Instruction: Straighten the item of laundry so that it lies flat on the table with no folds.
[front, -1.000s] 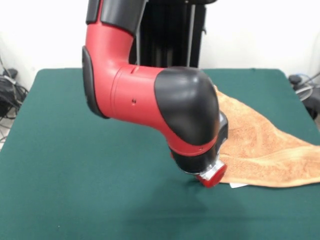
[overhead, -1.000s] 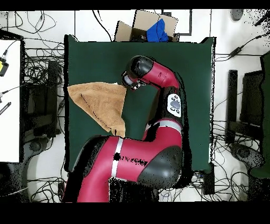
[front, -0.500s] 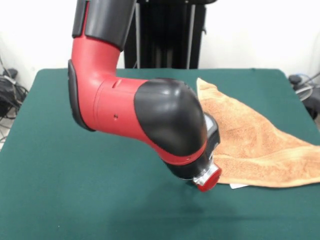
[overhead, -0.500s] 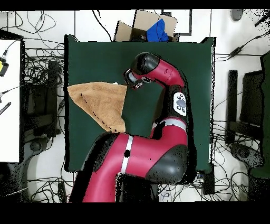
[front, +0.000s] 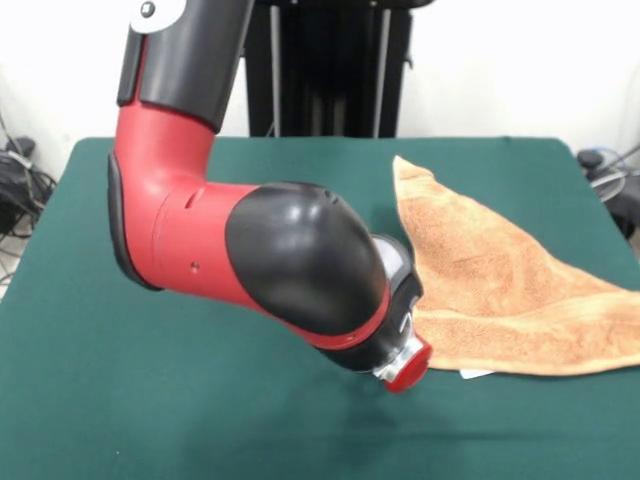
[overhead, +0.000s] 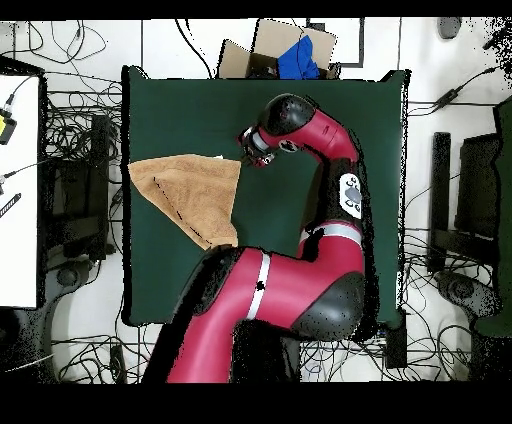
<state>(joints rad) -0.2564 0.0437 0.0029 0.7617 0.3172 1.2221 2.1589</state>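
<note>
The towel (front: 510, 290) lies folded over into a rough triangle on the table (front: 150, 400), just beside the gripper (front: 400, 362) toward the table's edge. It looks soft, light and limp, so it should drag and unfold easily. A fair hold is probably the near corner by the small tag (front: 477, 372).

The front view hides the fingers behind the arm's wrist, so I cannot tell whether they are spread. The overhead view shows most of the towel's outline.
</note>
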